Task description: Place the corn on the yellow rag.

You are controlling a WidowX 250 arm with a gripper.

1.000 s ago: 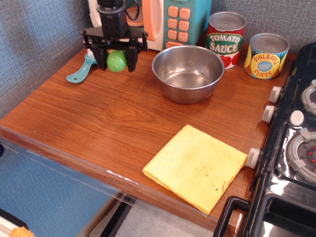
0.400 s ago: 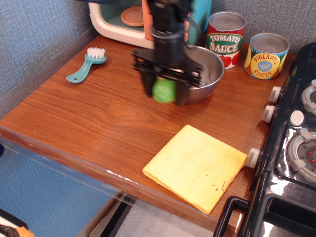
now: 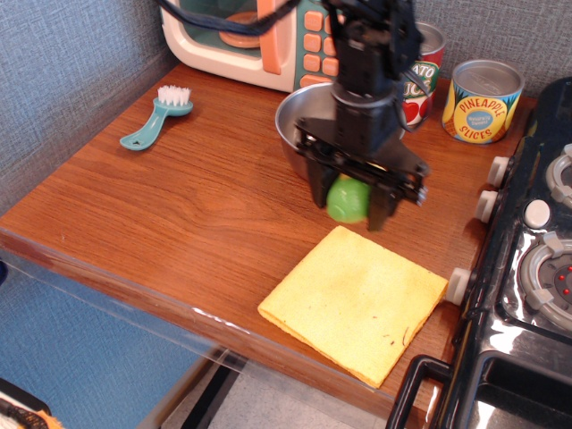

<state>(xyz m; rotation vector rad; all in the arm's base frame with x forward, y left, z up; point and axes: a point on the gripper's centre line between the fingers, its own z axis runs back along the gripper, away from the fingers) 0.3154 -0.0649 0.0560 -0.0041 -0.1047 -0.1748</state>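
Right now the claw [image 3: 349, 202] is closed on the corn [image 3: 348, 199], with only the green rounded husk showing between its two dark fingers, held above the surface [image 3: 179, 214]. The yellow rag [image 3: 355, 302] lies flat just nearer than and slightly right of the claw, its far corner almost under the corn, so the coming move looks like a short carry toward the near-right and then down. Behind the claw stands the steel bowl [image 3: 299, 121], partly hidden by the arm. Compared with a moment ago, the claw has carried the corn rightward and nearer, from the bowl's left front to the rag's far edge.
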